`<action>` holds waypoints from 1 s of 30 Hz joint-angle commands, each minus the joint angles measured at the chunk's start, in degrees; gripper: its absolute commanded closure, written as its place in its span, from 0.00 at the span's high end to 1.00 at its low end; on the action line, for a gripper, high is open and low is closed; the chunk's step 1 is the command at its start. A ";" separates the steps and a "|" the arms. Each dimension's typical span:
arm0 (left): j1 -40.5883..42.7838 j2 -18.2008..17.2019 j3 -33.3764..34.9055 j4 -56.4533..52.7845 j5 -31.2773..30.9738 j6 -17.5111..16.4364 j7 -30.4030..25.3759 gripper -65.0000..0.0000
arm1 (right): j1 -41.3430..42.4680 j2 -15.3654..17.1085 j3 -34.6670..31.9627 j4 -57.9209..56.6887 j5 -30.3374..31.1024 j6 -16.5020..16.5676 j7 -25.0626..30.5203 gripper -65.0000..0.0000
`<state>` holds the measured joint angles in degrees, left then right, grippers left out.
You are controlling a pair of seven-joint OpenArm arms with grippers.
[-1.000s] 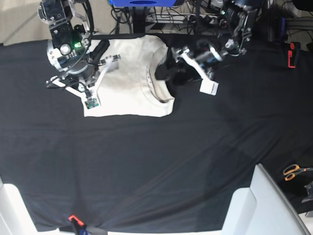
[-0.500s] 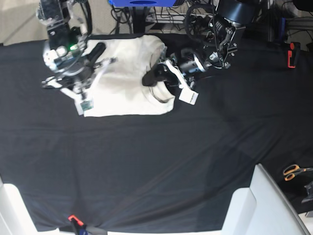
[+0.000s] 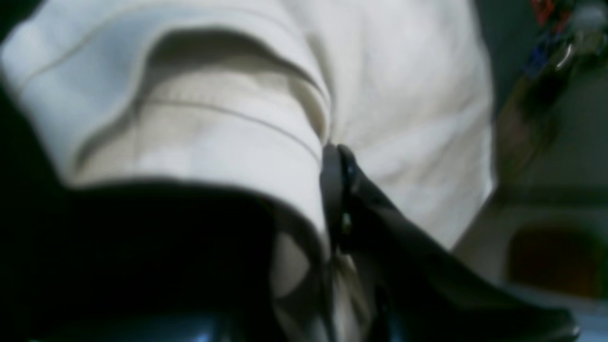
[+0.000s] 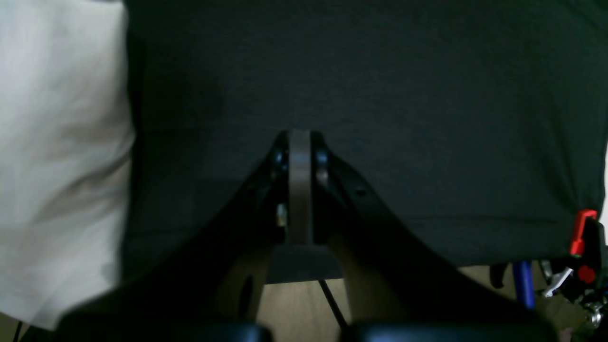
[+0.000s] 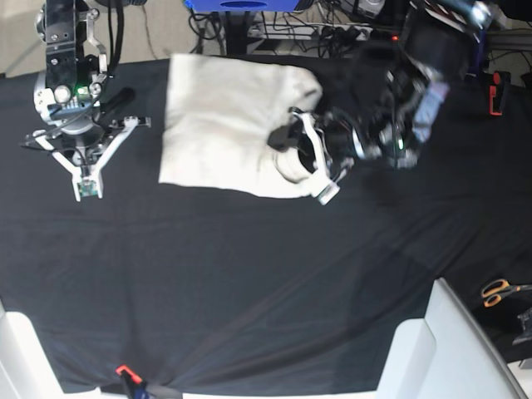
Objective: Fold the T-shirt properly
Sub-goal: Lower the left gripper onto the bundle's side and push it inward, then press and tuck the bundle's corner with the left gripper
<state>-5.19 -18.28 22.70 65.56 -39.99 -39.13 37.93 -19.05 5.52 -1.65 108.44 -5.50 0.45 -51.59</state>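
One cream T-shirt (image 5: 224,125), folded and rumpled, lies at the table's (image 5: 249,283) far side. Left gripper (image 3: 338,156) pinches its edge; right gripper (image 4: 299,142) closed, empty, beside it.

black cloth (image 5: 249,274) spread over the whole desk, faintly creased, taken as the landmark. orange-handled scissors (image 5: 501,291) off the cloth's right edge, low down. red clamp (image 5: 495,91) at the cloth's upper right edge; another red clamp (image 5: 125,371) on its near edge, left of centre. blue frame (image 5: 241,5) and a tangle of dark cables (image 5: 341,25) just beyond the cloth's far edge. white panels (image 5: 449,349) past the cloth's lower right corner, a smaller white piece (image 5: 17,357) at the lower left. from the right wrist view, bare cloth (image 4: 380,71), wooden floor (image 4: 304,304) below its edge, red clip (image 4: 582,230) at its right.
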 commanded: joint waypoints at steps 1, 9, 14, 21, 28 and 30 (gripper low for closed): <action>-2.68 -1.10 2.22 1.12 0.29 -0.87 0.62 0.00 | 0.28 0.33 0.02 0.88 -0.26 -0.32 1.00 0.00; -13.31 -2.33 16.99 0.86 20.78 -0.87 5.36 0.00 | 0.28 -0.90 0.02 0.88 -0.26 -0.32 1.00 0.00; -17.89 1.54 21.21 1.12 37.31 -0.87 6.86 0.00 | 0.28 -0.90 0.02 0.88 -0.26 -0.32 0.74 0.00; -20.00 7.87 27.63 0.86 55.68 -0.87 6.42 0.00 | -0.42 -0.90 0.02 0.79 -0.26 -0.32 1.00 0.00; -22.46 12.96 33.96 1.12 64.82 -0.87 6.33 0.00 | -0.51 -0.90 0.29 0.52 -0.26 -0.32 1.00 0.00; -22.81 13.76 35.98 1.12 66.76 -0.87 6.24 0.00 | -0.51 -0.90 0.29 0.52 -0.26 -0.32 1.00 0.00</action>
<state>-26.52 -4.75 59.00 65.87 25.69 -40.49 43.99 -19.88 4.45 -1.52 108.25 -5.34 0.43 -51.59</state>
